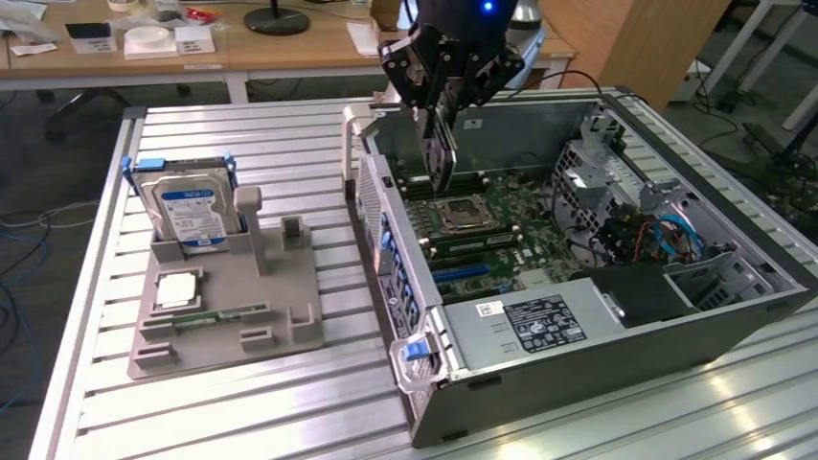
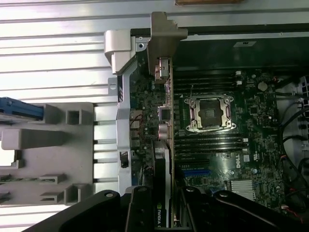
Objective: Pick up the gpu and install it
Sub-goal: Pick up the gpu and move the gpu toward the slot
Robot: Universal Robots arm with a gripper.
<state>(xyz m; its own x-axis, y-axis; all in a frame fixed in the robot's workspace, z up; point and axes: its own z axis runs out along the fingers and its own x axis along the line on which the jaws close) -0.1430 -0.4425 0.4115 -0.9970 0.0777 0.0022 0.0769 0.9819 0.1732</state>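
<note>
The gpu (image 1: 443, 158) hangs on edge from my gripper (image 1: 442, 115), which is shut on it. It is just inside the open computer case (image 1: 715, 316), by the rear wall and above the motherboard (image 1: 524, 254). The wrist view looks down the gpu (image 2: 166, 121) edge-on, with its silver end bracket (image 2: 167, 29) toward the case's long side wall at the top and my gripper (image 2: 164, 217) clamped on the card's near end. The card runs beside the CPU socket (image 2: 210, 112). A blue slot (image 2: 195, 172) lies on the board close to the card's line. Whether the card touches the board I cannot tell.
At the exterior view's left, a grey holder (image 1: 256, 307) on the slatted table carries a hard drive with a blue label (image 1: 192, 206), a processor (image 1: 175, 290) and a slim memory stick (image 1: 217, 314). Cables and a drive cage (image 1: 639, 230) crowd the case's far side. Desks stand behind.
</note>
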